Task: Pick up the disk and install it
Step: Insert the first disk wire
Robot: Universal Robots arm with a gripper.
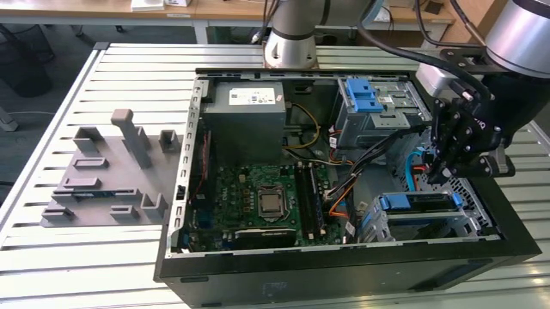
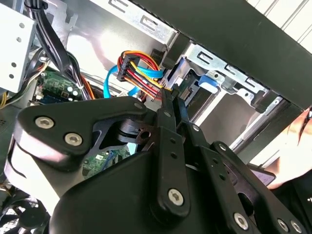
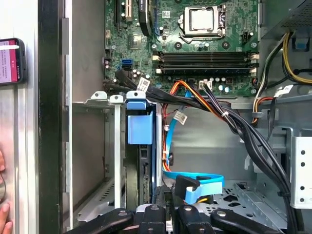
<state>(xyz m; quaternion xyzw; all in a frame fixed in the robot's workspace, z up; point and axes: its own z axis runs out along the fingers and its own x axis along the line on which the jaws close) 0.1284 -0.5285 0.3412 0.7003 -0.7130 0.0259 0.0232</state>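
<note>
The disk (image 1: pixel 417 203) sits in the drive bay at the case's corner nearest the camera, on the exterior view's right, with its blue carrier bracket facing up. In the first wrist view the disk (image 3: pixel 140 129) stands edge-on between the bay's metal walls, its blue tab at the end. My gripper (image 1: pixel 440 175) hangs just above that bay, inside the open computer case (image 1: pixel 185 193). Its black fingers meet at the tips, shut, with nothing seen between them. The gripper (image 2: pixel 173 95) points at the bay, and the gripper (image 3: pixel 165 207) is beside the disk's edge.
A blue flat cable (image 3: pixel 195 180) and bundled black and orange wires (image 3: pixel 214 105) run close to my fingers. A silver cage with a blue latch (image 1: pixel 371 96) and a grey box (image 1: pixel 249 106) fill the far side. A grey fixture plate (image 1: pixel 112 180) lies outside. A person's hand (image 3: pixel 3 214) rests by the case.
</note>
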